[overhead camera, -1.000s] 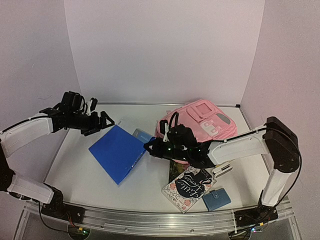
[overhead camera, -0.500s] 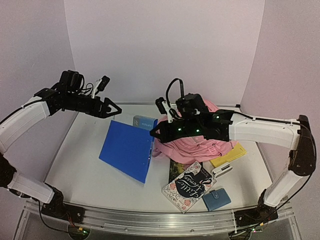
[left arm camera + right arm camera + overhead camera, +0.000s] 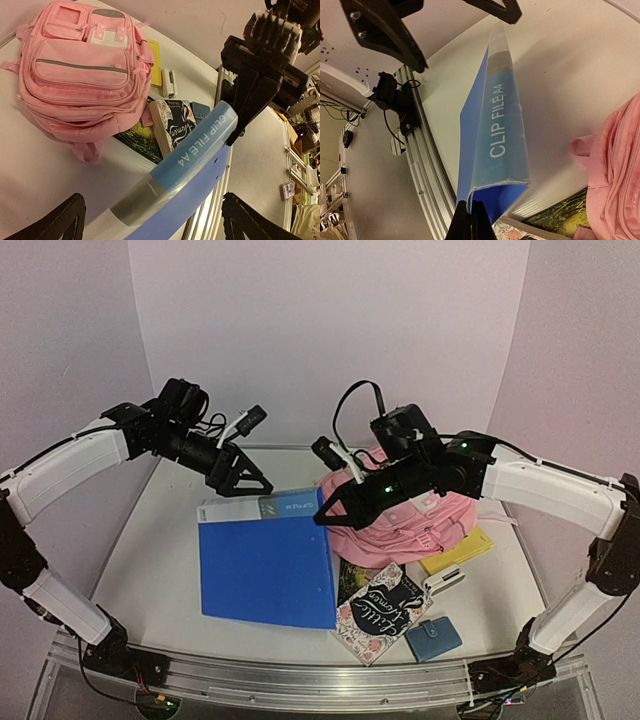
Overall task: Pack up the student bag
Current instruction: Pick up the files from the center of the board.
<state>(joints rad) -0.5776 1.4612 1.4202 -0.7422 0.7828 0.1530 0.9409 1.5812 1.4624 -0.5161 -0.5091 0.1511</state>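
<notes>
Swung flatter since the earlier frame, the blue clip file (image 3: 265, 565) sits lower left, its corner pinched in the closed right pincer (image 3: 322, 512). Left pincer (image 3: 247, 486) gapes wide, empty, over its spine. Student bag (image 3: 410, 525), centre right on the desk (image 3: 160, 540), looks soft, floppy: grip its top rim.

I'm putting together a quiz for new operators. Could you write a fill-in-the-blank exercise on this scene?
1. The right gripper is shut on a corner of the ____ clip file.
2. The left gripper has its jaws ____.
3. The student bag is ____ in colour.
4. The file's spine reads CLIP FILE ____.

Missing words: blue; open; pink; A4.
</notes>
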